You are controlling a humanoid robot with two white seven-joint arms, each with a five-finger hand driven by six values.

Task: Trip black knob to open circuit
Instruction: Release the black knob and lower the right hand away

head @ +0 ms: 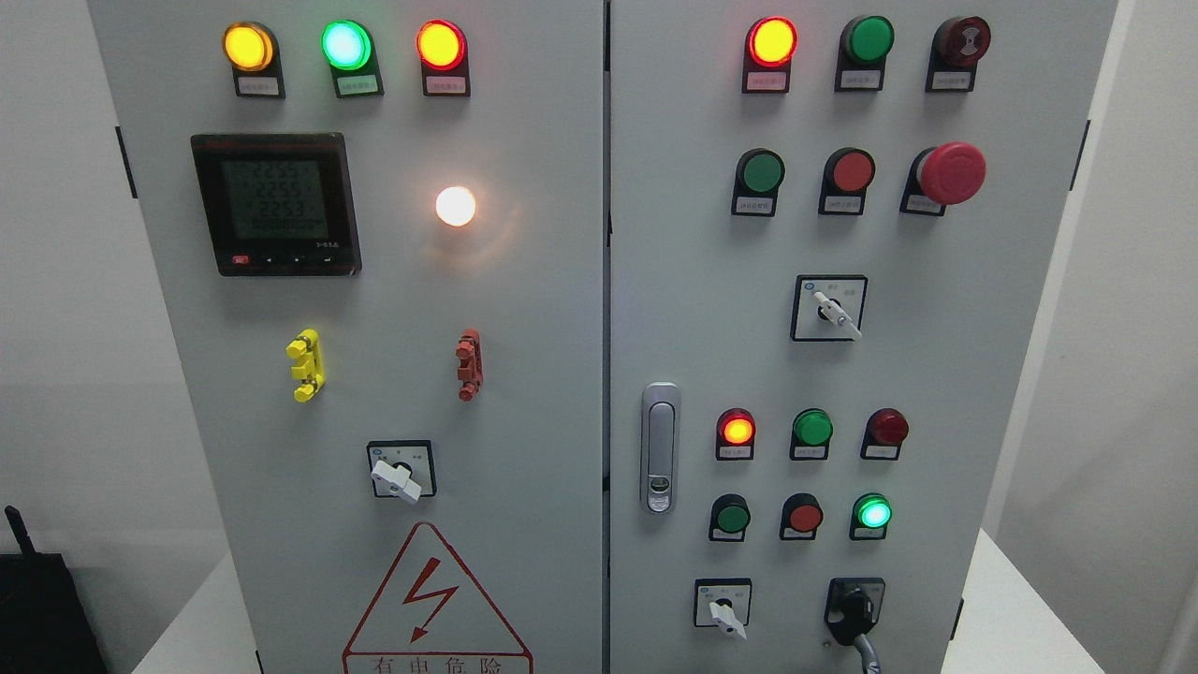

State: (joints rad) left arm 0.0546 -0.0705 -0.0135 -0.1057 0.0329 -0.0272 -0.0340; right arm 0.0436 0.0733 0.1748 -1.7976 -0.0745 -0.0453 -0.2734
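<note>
black knob (854, 607) with a grey handle sat low on the right door of the grey metal cabinet (524, 374), handle pointing down; white walls flanked it; neither hand showed.

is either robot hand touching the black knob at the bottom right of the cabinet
No, the black knob sits alone low on the right door, and no robot hand or arm shows anywhere in the picture.

White table (1006, 618): bare surface visible at lower left and lower right of the view. Carries one grey cabinet (599, 374), upright, two doors, standing across the table's middle and hiding most of the top. Black box (42, 613) with short aerial shows beside the table's left edge; contact unclear.
</note>
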